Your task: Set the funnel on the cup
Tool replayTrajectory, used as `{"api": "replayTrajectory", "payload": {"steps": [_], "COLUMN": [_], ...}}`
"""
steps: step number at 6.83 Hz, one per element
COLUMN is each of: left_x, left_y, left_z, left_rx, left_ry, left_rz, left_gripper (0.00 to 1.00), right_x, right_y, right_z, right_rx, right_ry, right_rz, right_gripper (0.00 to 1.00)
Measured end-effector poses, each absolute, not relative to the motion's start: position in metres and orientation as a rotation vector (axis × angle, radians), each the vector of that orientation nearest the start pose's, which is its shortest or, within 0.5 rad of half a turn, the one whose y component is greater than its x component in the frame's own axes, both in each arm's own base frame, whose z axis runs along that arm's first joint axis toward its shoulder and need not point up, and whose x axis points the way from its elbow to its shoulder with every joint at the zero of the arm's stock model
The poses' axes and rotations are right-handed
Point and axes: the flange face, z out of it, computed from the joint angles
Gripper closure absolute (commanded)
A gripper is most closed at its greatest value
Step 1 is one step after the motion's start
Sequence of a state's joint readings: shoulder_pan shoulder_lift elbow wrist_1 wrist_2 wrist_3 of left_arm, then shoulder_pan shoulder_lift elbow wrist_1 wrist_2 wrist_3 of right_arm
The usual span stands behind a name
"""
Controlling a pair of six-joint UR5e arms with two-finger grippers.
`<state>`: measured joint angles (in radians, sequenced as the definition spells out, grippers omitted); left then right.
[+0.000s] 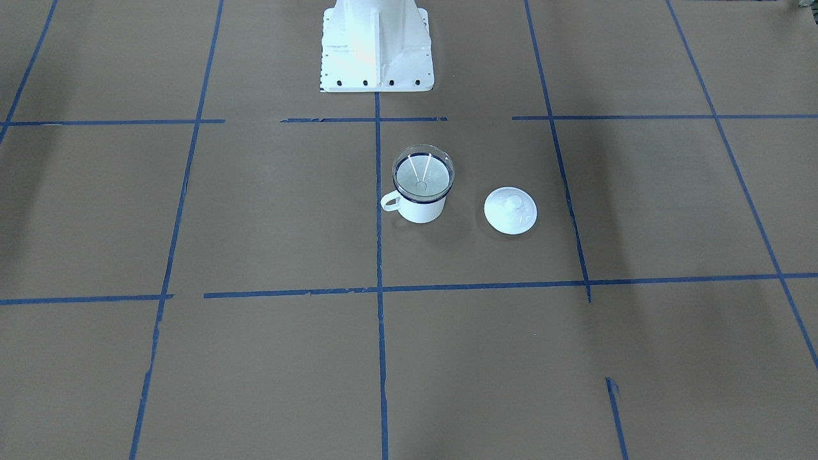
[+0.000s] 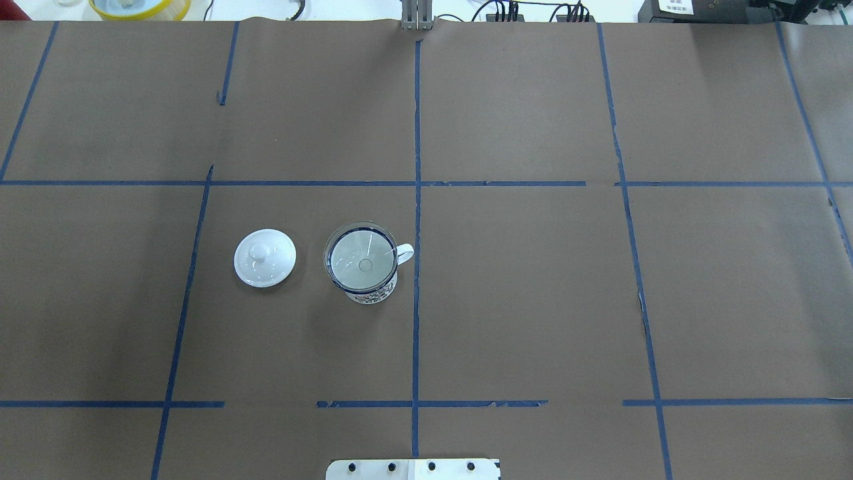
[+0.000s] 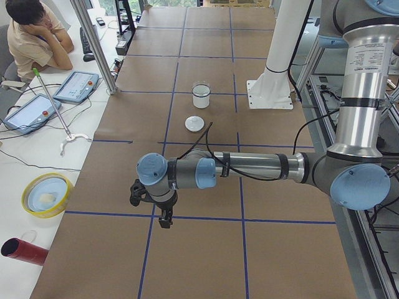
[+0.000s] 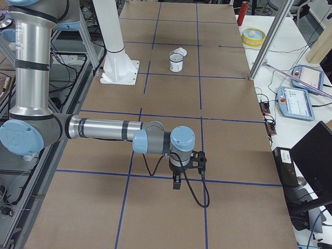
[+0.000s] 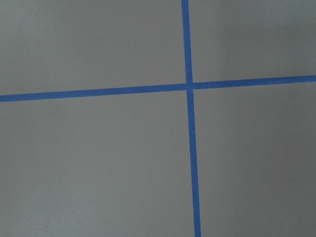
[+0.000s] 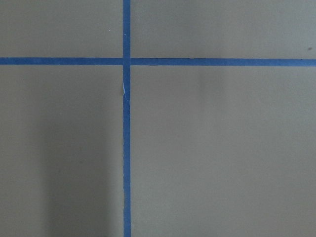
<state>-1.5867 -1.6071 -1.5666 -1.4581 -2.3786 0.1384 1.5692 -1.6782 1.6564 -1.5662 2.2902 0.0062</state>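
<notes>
The clear funnel [image 1: 423, 174] sits upright in the mouth of the white cup [image 1: 418, 207] with the dark blue rim, its spout down inside. The pair stands near the table's middle and also shows in the overhead view, funnel [image 2: 360, 257] on cup [image 2: 370, 293]. In the side views the cup is small and far [image 3: 201, 96] [image 4: 176, 63]. My left gripper [image 3: 164, 222] and my right gripper [image 4: 177, 184] hang over bare table far from the cup. They show only in the side views, so I cannot tell if they are open or shut. Both wrist views show only brown paper and blue tape.
A round white lid with a knob [image 1: 510, 210] [image 2: 264, 257] lies flat beside the cup on my left. The robot's white base [image 1: 376, 51] stands behind the cup. An operator [image 3: 31, 31], tablets and a yellow bowl [image 3: 47, 194] are off the table's far side.
</notes>
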Motion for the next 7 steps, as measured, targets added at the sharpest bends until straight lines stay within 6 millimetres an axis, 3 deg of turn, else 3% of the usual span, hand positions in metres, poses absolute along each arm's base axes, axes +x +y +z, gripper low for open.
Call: {"api": "replayTrajectory", "payload": {"steps": [7], "left_x": [-0.0684], "left_y": [-0.4988], "left_z": [0.6443], "left_rx": [0.005], "left_ry": [0.817], "left_rz": [0.092], "left_gripper": [0.00], "right_x": [0.0670], "right_y": [-0.4451], "right_z": [0.6701], "right_rx": [-0.019], "right_ry": [-0.719], "right_rz": [0.010], "right_gripper": [0.00]}}
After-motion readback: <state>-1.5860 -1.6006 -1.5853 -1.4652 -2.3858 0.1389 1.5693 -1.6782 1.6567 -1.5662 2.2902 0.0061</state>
